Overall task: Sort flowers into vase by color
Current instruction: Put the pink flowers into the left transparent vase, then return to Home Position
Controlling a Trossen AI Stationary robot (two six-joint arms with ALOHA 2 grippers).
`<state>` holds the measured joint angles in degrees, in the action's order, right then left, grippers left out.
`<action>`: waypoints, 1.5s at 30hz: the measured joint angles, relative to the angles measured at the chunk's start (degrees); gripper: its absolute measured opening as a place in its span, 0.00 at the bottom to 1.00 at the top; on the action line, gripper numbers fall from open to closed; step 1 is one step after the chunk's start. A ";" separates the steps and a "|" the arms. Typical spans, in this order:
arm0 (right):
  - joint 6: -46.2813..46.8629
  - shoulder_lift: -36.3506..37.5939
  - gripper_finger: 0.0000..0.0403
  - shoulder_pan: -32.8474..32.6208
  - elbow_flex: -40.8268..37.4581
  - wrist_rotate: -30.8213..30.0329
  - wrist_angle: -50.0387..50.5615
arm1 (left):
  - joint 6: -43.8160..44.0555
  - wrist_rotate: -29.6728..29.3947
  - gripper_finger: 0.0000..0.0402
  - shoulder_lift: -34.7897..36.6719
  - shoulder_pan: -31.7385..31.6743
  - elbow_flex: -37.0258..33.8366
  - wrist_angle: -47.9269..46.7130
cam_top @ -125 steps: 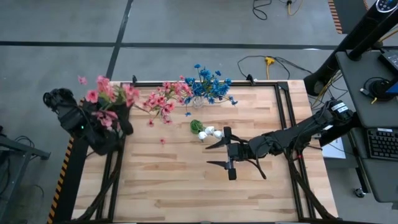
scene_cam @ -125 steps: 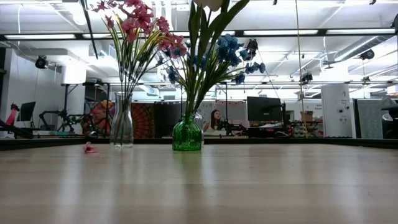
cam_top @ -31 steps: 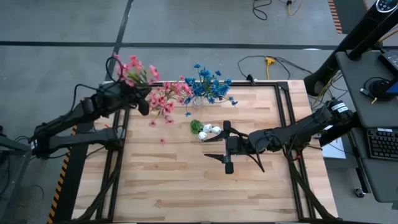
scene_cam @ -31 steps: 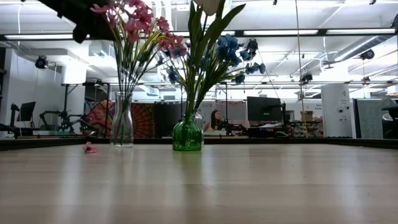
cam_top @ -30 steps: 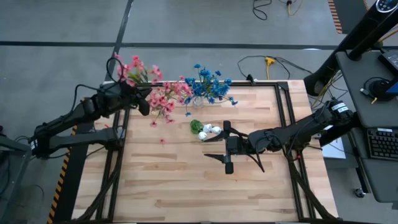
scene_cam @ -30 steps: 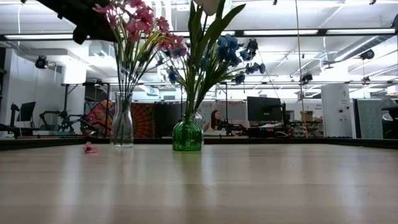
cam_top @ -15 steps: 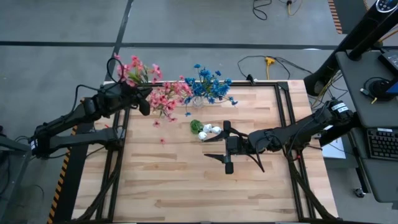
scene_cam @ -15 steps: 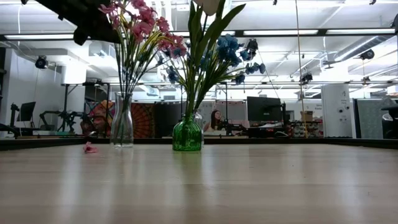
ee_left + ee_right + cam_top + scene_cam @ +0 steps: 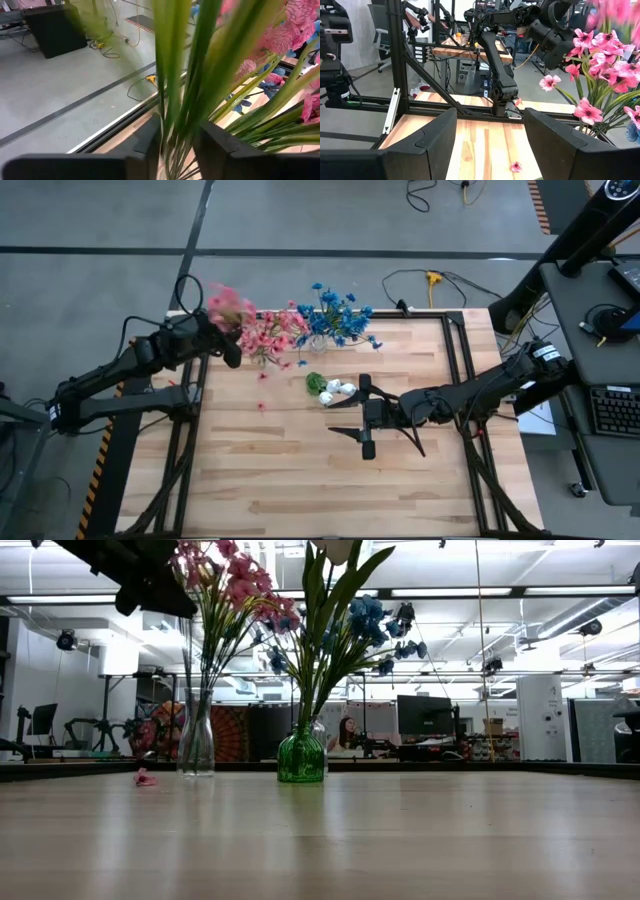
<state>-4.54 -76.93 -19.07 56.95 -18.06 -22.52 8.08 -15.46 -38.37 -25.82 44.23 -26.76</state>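
Pink flowers [image 9: 262, 332] stand between left hand [image 9: 176, 142] fingers.

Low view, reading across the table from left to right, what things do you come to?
Loose pink blossom lying on the table → clear glass vase with the pink flowers → green glass vase.

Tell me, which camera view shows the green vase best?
The low view: the green vase stands there whole, side-on, holding leafy stems. The high view shows only its green top beside white blossoms. Neither wrist view shows it clearly.
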 joint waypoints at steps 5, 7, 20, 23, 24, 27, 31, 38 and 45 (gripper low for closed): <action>0.02 0.00 0.56 0.00 0.00 0.00 0.00 | -0.15 0.02 0.36 -0.02 0.00 0.49 -1.33; 0.02 0.00 0.56 -0.02 0.00 0.00 0.00 | -0.58 0.01 0.41 -0.01 0.00 1.51 -3.19; 0.02 0.00 0.56 -0.02 0.00 0.00 -0.02 | 2.12 0.06 0.61 2.07 0.02 15.63 -27.75; -0.24 0.00 0.56 -0.02 0.00 0.00 0.00 | 4.60 1.44 0.61 3.75 0.32 17.78 -28.49; -0.62 0.00 0.56 -0.02 0.00 0.00 0.00 | 5.15 2.54 0.61 4.36 0.49 18.22 -28.43; -2.24 0.00 0.56 -0.19 0.00 0.02 0.01 | 6.66 4.13 0.61 6.00 1.02 19.25 -28.37; -4.43 0.33 0.56 -1.26 0.00 0.02 0.11 | 6.03 4.06 0.61 8.48 1.25 19.96 -26.86; -7.21 2.75 0.56 -1.73 0.00 -0.02 0.96 | 1.40 10.11 0.61 12.91 1.25 19.47 -21.79; -10.24 6.68 0.56 -1.81 -1.85 0.01 2.59 | 4.11 23.17 0.61 17.28 1.25 13.10 -6.59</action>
<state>-14.78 -70.24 -20.88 55.10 -18.05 -19.93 12.18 7.71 -21.09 -24.57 57.33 -33.35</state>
